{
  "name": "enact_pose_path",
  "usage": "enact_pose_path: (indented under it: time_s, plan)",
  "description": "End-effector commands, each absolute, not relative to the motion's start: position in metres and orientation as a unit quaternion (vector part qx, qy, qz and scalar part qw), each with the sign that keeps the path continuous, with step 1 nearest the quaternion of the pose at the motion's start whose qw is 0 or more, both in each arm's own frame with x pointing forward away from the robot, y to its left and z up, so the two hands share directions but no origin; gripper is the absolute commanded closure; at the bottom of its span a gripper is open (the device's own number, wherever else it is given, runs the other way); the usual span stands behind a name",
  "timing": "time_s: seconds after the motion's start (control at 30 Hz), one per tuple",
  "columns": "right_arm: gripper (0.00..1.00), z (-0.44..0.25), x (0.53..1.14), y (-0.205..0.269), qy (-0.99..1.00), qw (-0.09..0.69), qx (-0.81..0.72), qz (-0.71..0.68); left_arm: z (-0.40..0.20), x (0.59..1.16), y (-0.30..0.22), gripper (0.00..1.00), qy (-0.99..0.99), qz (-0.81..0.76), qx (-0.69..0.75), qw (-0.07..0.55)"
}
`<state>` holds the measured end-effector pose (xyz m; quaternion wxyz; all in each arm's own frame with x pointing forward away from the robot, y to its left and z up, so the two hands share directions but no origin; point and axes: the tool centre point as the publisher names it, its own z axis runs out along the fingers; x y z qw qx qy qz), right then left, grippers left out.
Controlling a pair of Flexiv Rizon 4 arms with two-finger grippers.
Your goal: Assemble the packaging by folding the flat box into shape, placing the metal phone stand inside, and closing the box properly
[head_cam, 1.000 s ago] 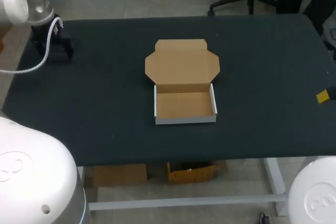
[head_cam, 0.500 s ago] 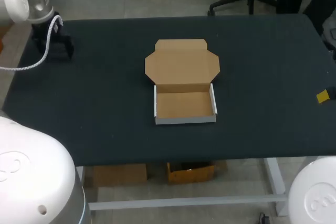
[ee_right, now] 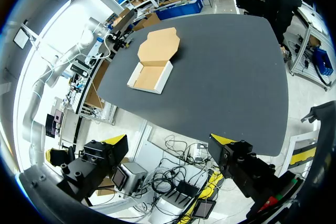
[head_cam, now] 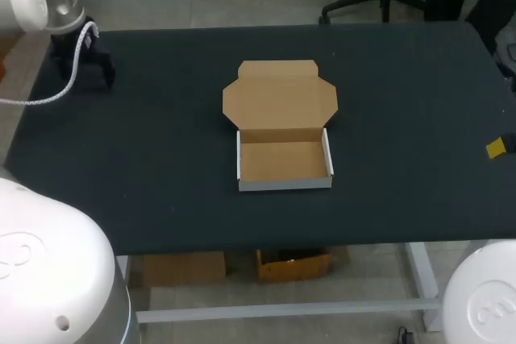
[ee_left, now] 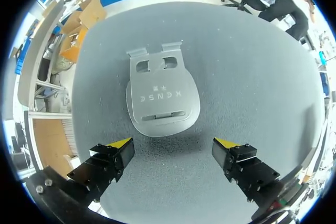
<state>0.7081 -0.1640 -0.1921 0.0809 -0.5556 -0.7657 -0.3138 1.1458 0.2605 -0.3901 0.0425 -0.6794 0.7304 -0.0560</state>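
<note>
The cardboard box (head_cam: 282,130) sits mid-table as a shallow open tray with white outer walls. Its brown lid lies flat behind it, and the tray is empty. The grey metal phone stand (ee_left: 160,95) lies flat on the dark mat, just ahead of my left gripper (ee_left: 173,153), whose fingers stand open above the mat and touch nothing. In the head view that left gripper (head_cam: 83,76) hovers at the table's far left corner, hiding the stand. My right gripper (ee_right: 168,148) is open and empty, raised high near the table's front right corner, with the box (ee_right: 152,61) far ahead of it.
The dark table mat (head_cam: 403,102) is bare around the box. One yellow tip of my right gripper (head_cam: 496,148) shows at the right edge of the head view. A white cable (head_cam: 48,98) hangs from my left arm over the table's left side.
My left arm has shifted slightly at the far left corner. The box and the right arm have not moved.
</note>
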Motion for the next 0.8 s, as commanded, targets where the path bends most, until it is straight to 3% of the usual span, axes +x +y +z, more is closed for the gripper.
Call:
enact_pose_path:
  time_s: [0.03, 0.8]
  plan:
    - [0.00, -0.191, 0.707, -0.164, -0.766, 0.080, -0.556, -0.314, -0.393, 1.154, 0.261, 0.00, 0.731, -0.050, -0.680, 0.038]
    - [0.00, -0.191, 0.707, -0.164, -0.766, 0.080, -0.556, -0.314, -0.393, 1.167, 0.264, 0.00, 0.733, -0.050, -0.677, 0.040]
